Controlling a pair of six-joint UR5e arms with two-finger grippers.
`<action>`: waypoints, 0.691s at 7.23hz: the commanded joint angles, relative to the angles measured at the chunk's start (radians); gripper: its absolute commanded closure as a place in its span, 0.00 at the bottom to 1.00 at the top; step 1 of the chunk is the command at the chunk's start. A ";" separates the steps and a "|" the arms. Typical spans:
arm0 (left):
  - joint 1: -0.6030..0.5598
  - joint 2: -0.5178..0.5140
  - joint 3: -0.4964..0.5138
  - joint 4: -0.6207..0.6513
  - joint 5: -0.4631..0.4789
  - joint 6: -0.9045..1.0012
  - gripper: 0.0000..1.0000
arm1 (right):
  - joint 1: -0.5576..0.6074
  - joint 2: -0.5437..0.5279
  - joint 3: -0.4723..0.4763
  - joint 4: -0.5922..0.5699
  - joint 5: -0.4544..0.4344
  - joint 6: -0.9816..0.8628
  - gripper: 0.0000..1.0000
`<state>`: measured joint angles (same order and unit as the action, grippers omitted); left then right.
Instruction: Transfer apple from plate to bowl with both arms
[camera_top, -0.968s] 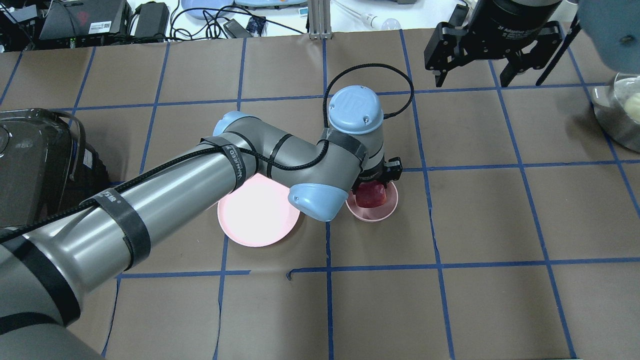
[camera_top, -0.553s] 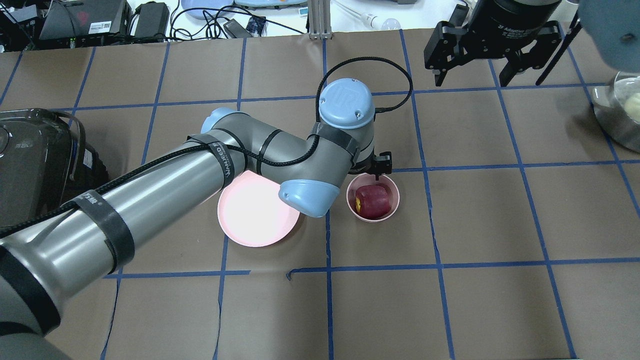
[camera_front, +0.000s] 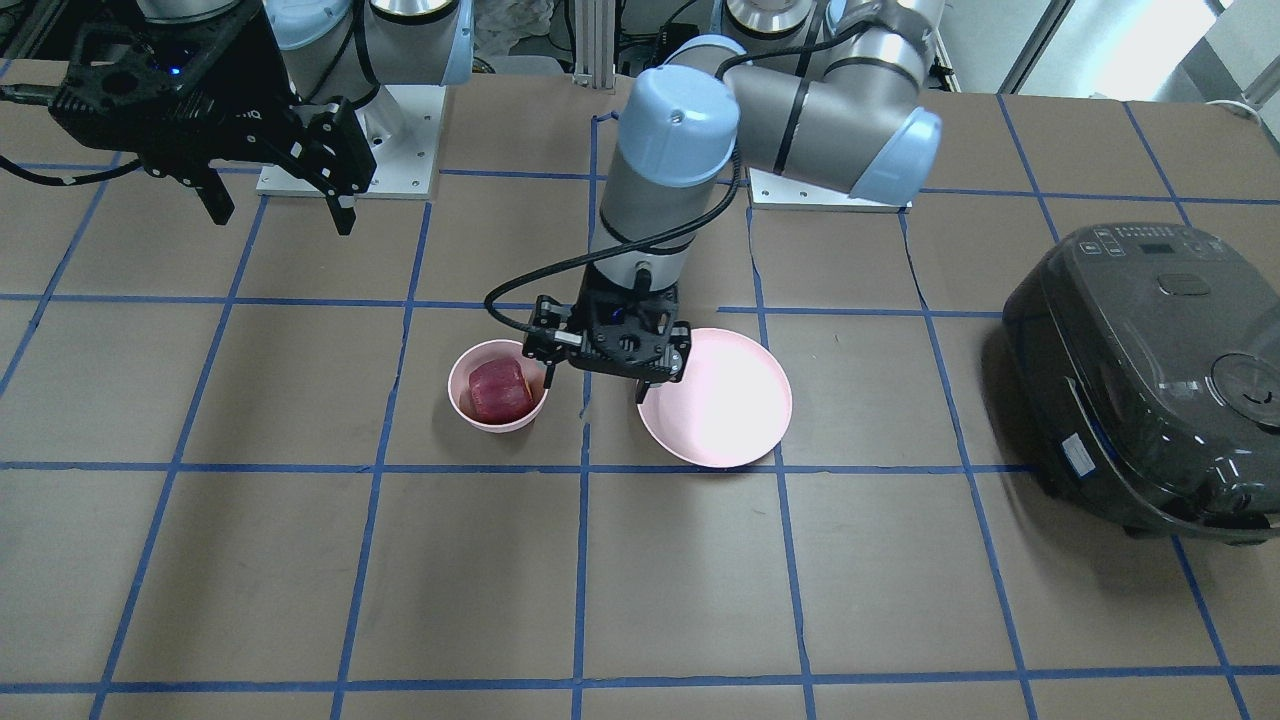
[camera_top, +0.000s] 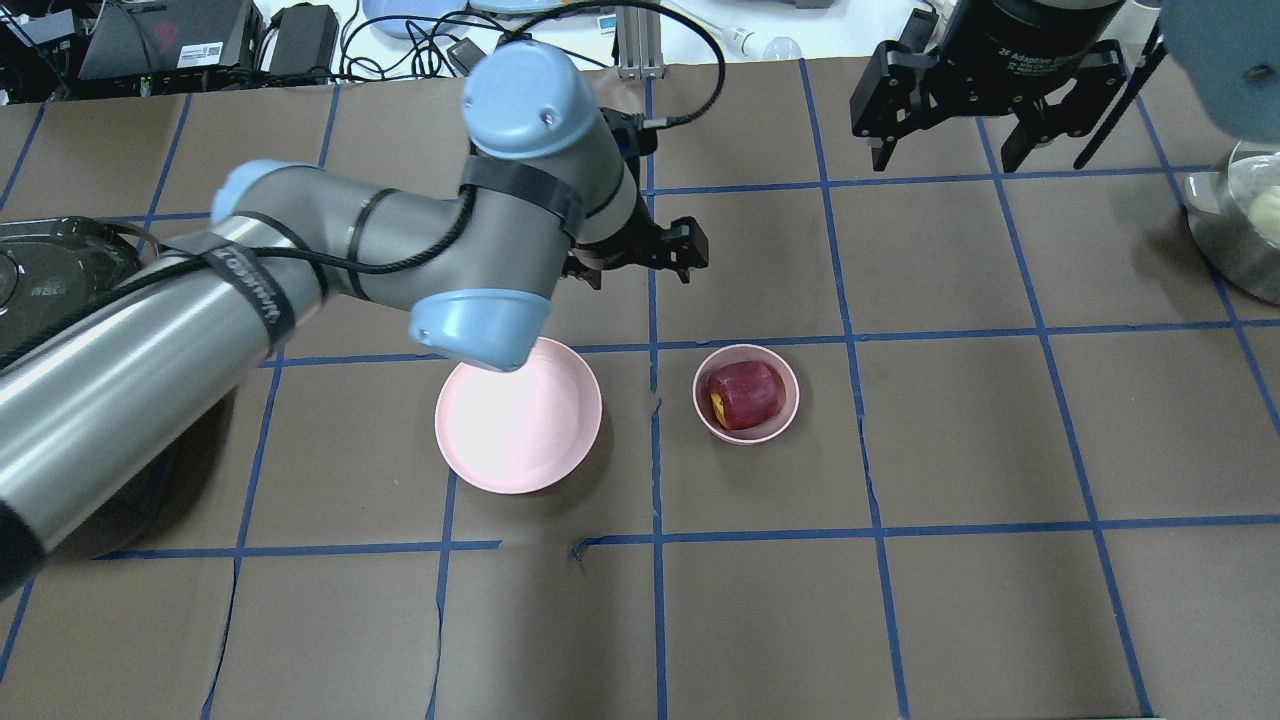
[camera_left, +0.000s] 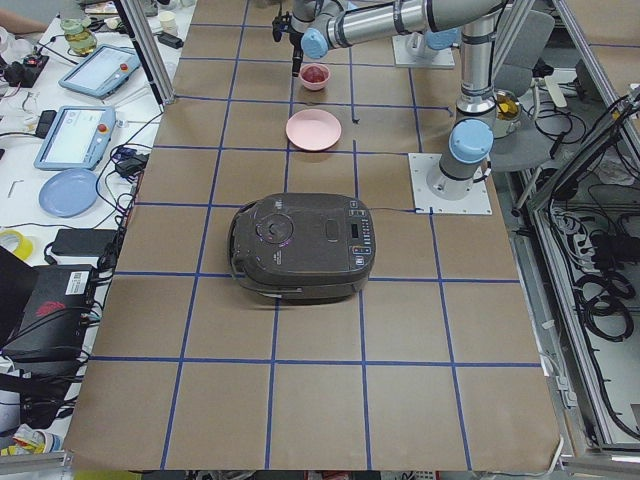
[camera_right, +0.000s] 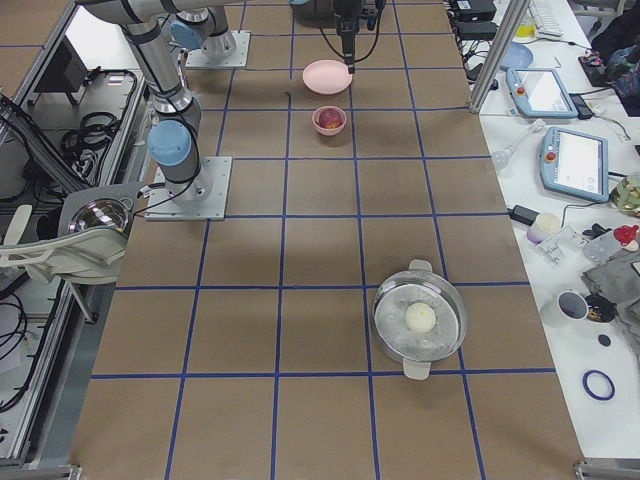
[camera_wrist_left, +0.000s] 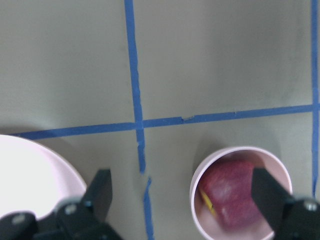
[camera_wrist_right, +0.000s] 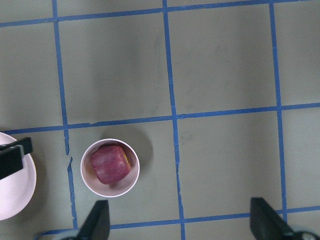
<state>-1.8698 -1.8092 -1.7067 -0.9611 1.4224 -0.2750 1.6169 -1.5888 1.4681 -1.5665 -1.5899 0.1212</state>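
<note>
The dark red apple (camera_top: 742, 394) lies inside the small pink bowl (camera_top: 746, 437), with nothing touching it. The wide pink plate (camera_top: 518, 415) is bare, to the bowl's left. My left gripper (camera_top: 640, 270) is open and empty, raised above the table beyond the gap between plate and bowl. In the front view it (camera_front: 597, 385) hangs between the bowl (camera_front: 497, 422) and the plate (camera_front: 725, 410). The left wrist view shows the apple (camera_wrist_left: 232, 195) below its spread fingers (camera_wrist_left: 100, 190). My right gripper (camera_top: 945, 160) is open and empty, high at the far right.
A black rice cooker (camera_front: 1150, 370) stands at the table's left end. A metal pot (camera_right: 420, 315) holding a pale ball stands at the right end. Cables and devices (camera_top: 300, 40) lie beyond the far edge.
My left gripper stood over the bowl with the apple between its fingers, then drew back. It has since risen and swung away towards the far side. The apple stays in the bowl.
</note>
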 joint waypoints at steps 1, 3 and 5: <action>0.119 0.130 0.005 -0.185 -0.019 0.148 0.00 | -0.003 0.000 -0.002 -0.001 0.004 0.000 0.00; 0.275 0.226 0.066 -0.382 0.027 0.238 0.00 | -0.002 0.000 -0.003 0.008 0.001 0.000 0.00; 0.307 0.226 0.169 -0.537 0.073 0.258 0.00 | -0.002 0.001 -0.005 0.005 0.002 0.000 0.00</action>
<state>-1.5847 -1.5864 -1.5975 -1.4122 1.4746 -0.0293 1.6145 -1.5883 1.4641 -1.5604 -1.5892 0.1212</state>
